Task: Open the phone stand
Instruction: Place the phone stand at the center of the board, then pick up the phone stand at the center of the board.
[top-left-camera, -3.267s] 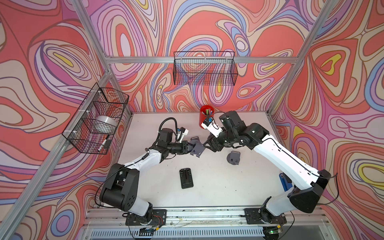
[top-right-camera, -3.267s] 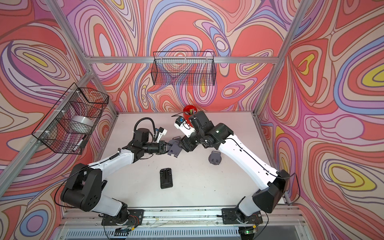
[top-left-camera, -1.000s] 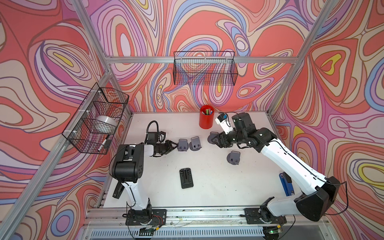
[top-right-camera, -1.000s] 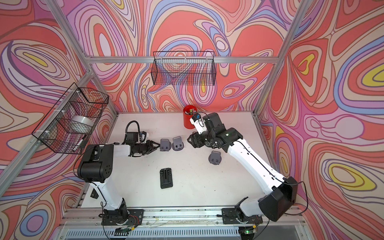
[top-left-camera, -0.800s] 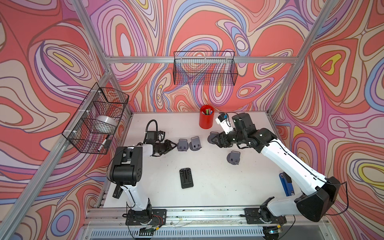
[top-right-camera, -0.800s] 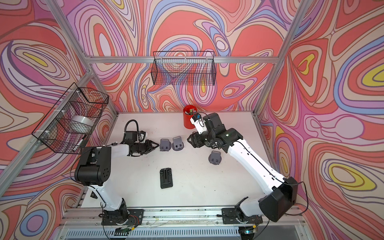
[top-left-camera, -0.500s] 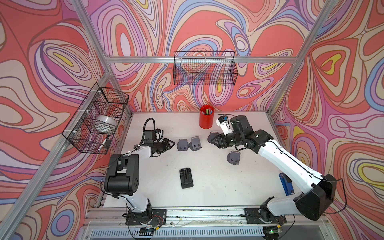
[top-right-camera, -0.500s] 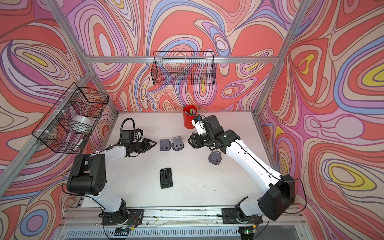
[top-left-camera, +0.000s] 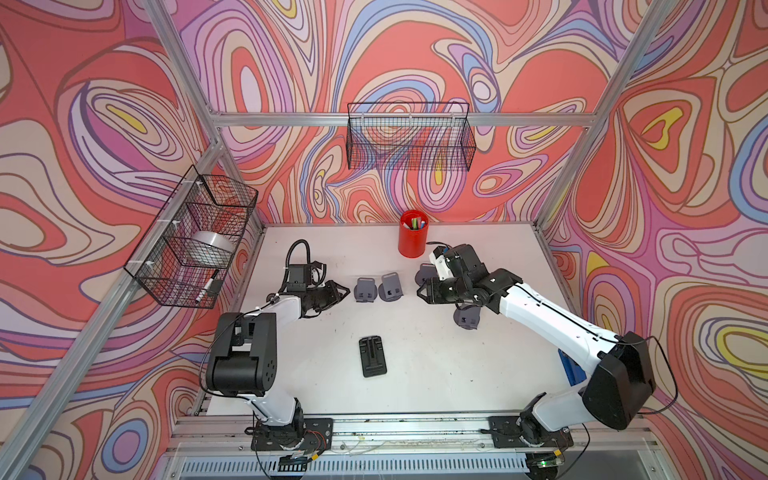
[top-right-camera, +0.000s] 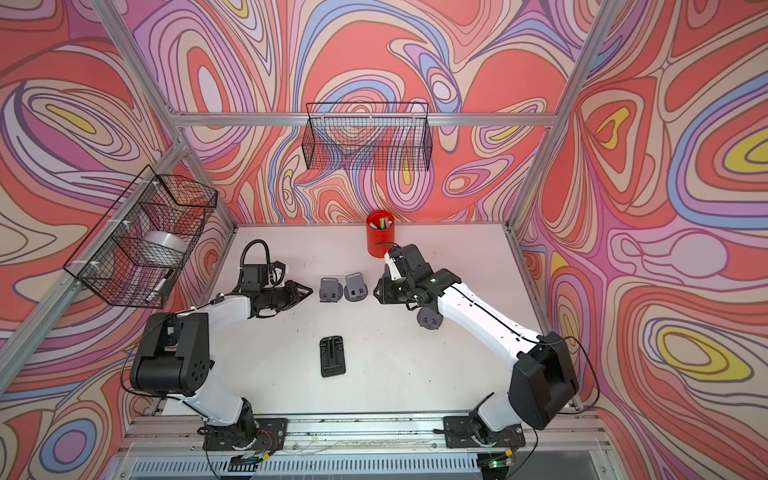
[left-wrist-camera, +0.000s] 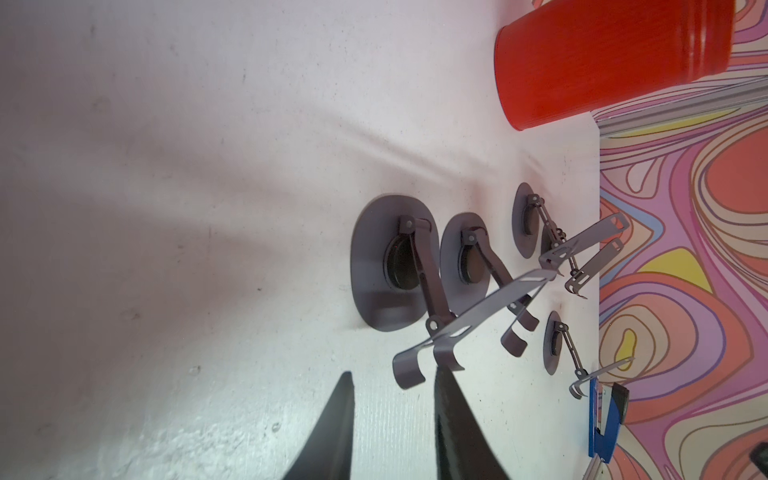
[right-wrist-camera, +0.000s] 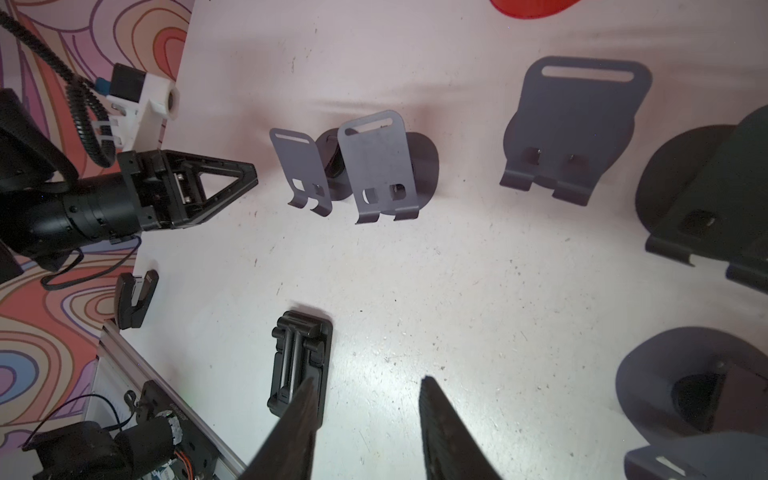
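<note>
Grey phone stand (top-left-camera: 365, 289) sits mid-surface (top-left-camera: 457, 374), opened up: round base flat, back plate tilted, 2 small hooks at the plate's low edge. Second grey stand (top-left-camera: 392, 286) is just beside it, same pose. Third grey stand (top-left-camera: 424, 272) is also open, partly hidden behind the R tool (top-left-camera: 419, 291) in both top views. Fourth grey stand (top-left-camera: 467, 321) is under the R forearm. Black stand (top-left-camera: 372, 356) lies flat & folded toward the front edge, well apart from the grey ones. L tool (top-left-camera: 343, 291) is low over the surface, tips aimed at the first grey stand, near but not touching; jaws show a narrow gap w/ nothing btwn them. R tool faces it from the other side of the pair, jaws somewhat wider, also empty. Red cup (top-left-camera: 412, 239) w/ pens stands at the back. Side wire basket (top-left-camera: 166, 266) holds a silver roll (top-left-camera: 208, 248).
</note>
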